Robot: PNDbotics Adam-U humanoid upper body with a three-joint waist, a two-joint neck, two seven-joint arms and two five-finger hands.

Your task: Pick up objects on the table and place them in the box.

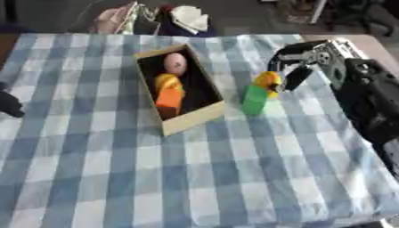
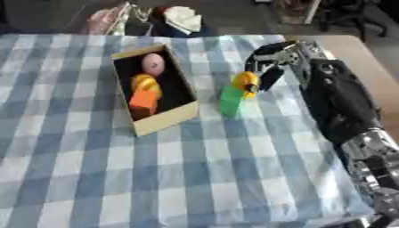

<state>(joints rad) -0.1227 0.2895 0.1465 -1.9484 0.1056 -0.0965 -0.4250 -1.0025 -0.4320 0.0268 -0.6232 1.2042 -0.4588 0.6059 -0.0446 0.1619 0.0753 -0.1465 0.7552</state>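
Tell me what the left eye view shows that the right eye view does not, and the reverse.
Only the left eye view shows a dark shape at the left edge, too little in frame to tell if it is the left robot hand. Only the right eye view shows the right arm's silver lower section. Both show the box holding a pink egg-shaped thing, a yellow piece and an orange piece, and the right robot hand curled at the yellow object by the green block.

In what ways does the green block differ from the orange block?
The green block stands on the checked cloth, outside the box; the orange block lies inside the box. The green block touches a yellow object at the right hand; the orange block lies below another yellow object. Both look blocky.
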